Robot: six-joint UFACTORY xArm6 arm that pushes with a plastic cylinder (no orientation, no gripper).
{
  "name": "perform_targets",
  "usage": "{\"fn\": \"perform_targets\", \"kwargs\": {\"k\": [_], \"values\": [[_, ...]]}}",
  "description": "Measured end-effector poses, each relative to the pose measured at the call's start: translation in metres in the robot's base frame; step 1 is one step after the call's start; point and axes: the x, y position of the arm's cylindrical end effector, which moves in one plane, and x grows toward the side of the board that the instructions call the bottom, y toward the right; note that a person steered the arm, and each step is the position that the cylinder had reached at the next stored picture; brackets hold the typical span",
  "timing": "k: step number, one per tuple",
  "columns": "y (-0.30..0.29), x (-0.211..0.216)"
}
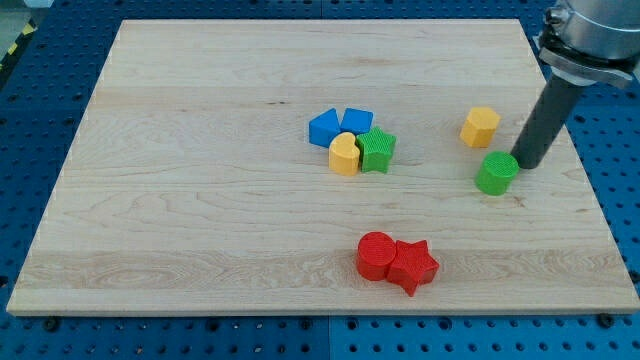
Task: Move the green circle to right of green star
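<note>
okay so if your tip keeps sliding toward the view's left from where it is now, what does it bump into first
The green circle. My tip sits just at its right edge, touching or nearly so. Pushed on leftward, the circle would head toward the green star, though depth is hard to judge here.

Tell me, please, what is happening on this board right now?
A robot arm's dark rod is working on the green circle. My tip sits right against the circle's right side, near the wooden board's right edge. The green star lies further left, in a cluster with a yellow heart and two blue blocks. The circle is already right of the star, with a gap between them.
</note>
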Motion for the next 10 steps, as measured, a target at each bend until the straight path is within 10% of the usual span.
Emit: {"fn": "perform_targets", "kwargs": {"k": [5, 10], "values": [[-0.052, 0.087], [-0.079, 0.011]]}}
